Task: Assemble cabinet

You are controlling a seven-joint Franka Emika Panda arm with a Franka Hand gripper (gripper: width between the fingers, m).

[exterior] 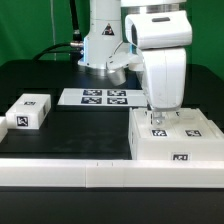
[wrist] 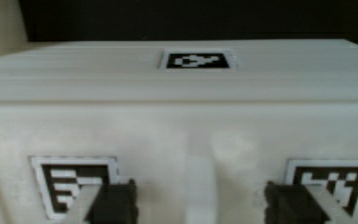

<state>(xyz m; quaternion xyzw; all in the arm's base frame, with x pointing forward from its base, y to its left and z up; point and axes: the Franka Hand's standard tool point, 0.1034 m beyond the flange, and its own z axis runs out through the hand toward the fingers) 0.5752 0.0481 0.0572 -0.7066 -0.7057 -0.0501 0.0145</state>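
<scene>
The cabinet's large white boxy body lies at the exterior view's right, with tags on its top. My gripper hangs straight down onto its top near the far edge. In the wrist view the body fills the frame, with one tag on the far face and a tag at each side near my fingers. My gripper is open; its dark fingers stand wide apart with a raised white bar between them. A smaller white tagged block lies at the exterior view's left, far from the gripper.
The marker board lies flat on the black table behind the middle, close to the arm's base. A white strip runs along the table's front edge, touching the cabinet body's front.
</scene>
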